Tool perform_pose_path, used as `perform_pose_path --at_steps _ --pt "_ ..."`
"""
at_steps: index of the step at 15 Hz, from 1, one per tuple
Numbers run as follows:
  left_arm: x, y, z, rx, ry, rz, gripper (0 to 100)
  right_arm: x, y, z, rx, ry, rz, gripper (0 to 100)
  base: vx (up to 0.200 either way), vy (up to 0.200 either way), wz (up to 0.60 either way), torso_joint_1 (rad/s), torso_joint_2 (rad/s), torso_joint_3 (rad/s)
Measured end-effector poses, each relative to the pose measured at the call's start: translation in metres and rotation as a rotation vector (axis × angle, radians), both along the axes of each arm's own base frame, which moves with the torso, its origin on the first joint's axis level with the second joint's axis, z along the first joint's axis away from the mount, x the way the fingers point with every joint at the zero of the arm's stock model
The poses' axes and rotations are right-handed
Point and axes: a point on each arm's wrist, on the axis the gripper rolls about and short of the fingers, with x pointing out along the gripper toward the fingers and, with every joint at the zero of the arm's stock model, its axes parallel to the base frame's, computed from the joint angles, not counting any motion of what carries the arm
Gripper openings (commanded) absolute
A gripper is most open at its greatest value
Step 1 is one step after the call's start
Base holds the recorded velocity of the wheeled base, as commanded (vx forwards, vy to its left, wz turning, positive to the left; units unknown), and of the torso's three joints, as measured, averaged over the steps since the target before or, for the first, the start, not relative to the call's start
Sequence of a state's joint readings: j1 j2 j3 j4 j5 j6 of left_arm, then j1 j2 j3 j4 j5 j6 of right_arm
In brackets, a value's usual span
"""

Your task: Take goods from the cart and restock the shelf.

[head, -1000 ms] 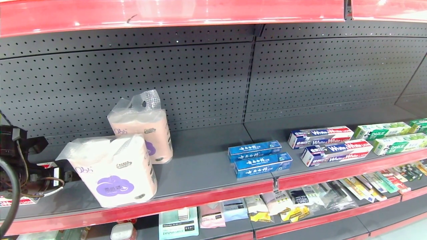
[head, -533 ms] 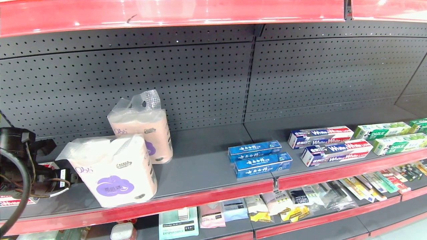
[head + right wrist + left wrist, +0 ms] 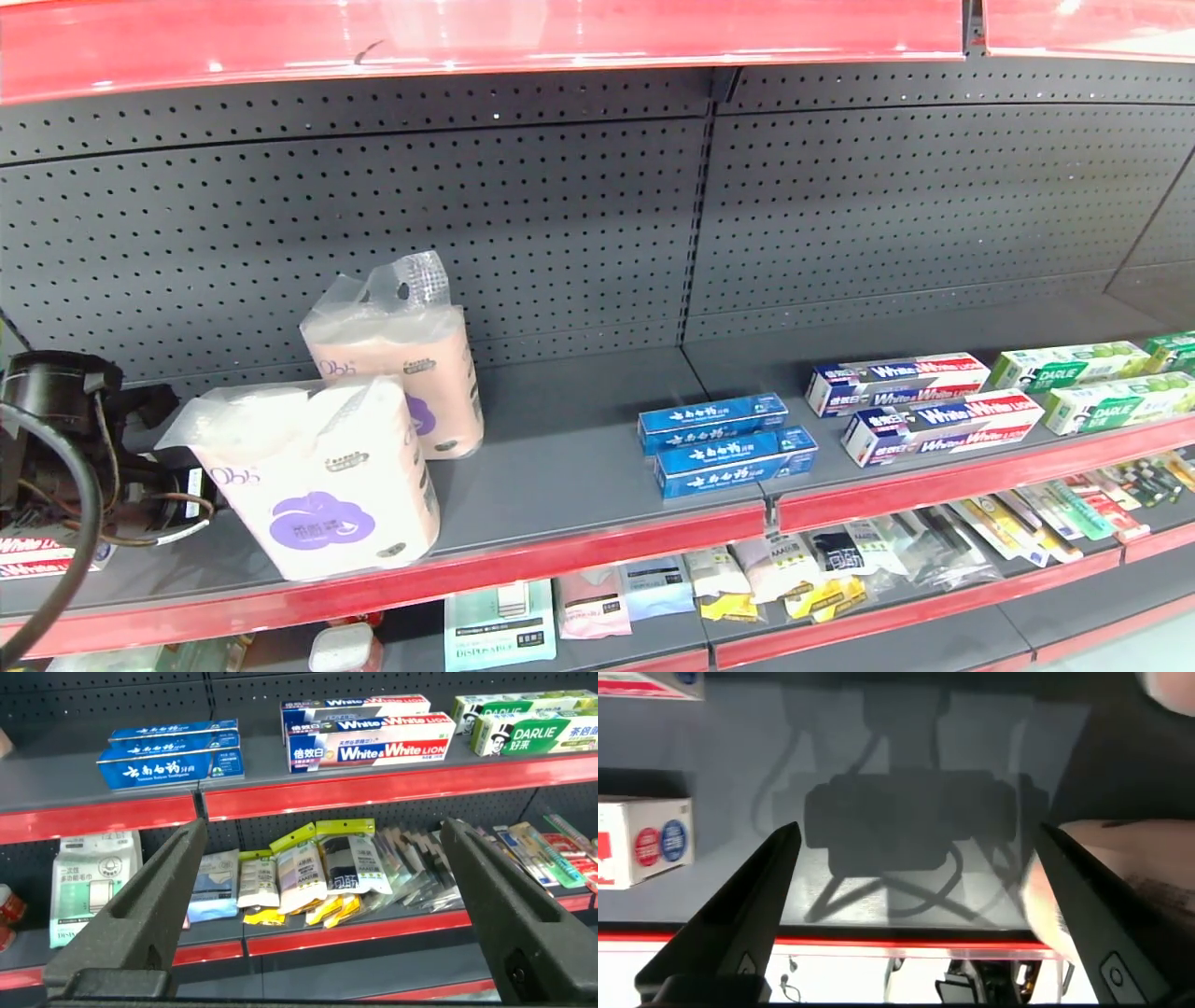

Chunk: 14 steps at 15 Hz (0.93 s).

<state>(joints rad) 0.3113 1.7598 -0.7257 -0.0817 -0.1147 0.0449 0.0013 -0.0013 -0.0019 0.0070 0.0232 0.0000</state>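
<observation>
Head view: the black left arm point(image 3: 65, 439) hangs over the left end of the grey metal shelf point(image 3: 560, 457), just beside an upright white plastic-wrapped tissue-roll pack with a purple print point(image 3: 317, 476). A pink tissue-roll pack point(image 3: 401, 373) stands behind it. Further right lie two blue toothpaste boxes point(image 3: 724, 443).

Left wrist view: the left claw point(image 3: 917, 833) is released, fingers spread wide and empty above the shelf board. A white box with red and blue print point(image 3: 645, 843) lies at one side, the white pack at the other.

Right wrist view: the right claw point(image 3: 324, 826) is also released and empty, facing the blue boxes and the white, blue and red toothpaste boxes point(image 3: 369, 737).
</observation>
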Motion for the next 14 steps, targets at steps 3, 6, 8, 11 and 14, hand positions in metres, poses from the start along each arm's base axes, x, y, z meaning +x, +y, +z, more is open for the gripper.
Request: perform_pose_path --at_steps 3,6,8,11,14 --pt "0.0005 -0.0020 0.0001 -0.001 -0.001 -0.008 100 0.0000 0.0000 0.0000 0.000 0.000 0.000 100 0.000 0.000 0.00 0.000 0.00 0.000" --pt "0.0014 -0.0053 0.0004 -0.001 -0.002 -0.020 100 0.0000 0.0000 0.0000 0.000 0.000 0.000 100 0.000 0.000 0.00 0.000 0.00 0.000" --pt "0.0016 -0.0065 0.0004 -0.002 -0.002 -0.024 100 0.0000 0.0000 0.0000 0.000 0.000 0.001 100 0.000 0.000 0.00 0.000 0.00 0.000" --pt "0.0020 -0.0075 0.0006 -0.002 -0.003 -0.028 100 0.0000 0.0000 0.0000 0.000 0.000 0.000 100 0.000 0.000 0.00 0.000 0.00 0.000" --pt "0.0022 -0.0093 0.0010 -0.002 -0.004 -0.035 100 0.0000 0.0000 0.0000 0.000 0.000 0.000 100 0.000 0.000 0.00 0.000 0.00 0.000"
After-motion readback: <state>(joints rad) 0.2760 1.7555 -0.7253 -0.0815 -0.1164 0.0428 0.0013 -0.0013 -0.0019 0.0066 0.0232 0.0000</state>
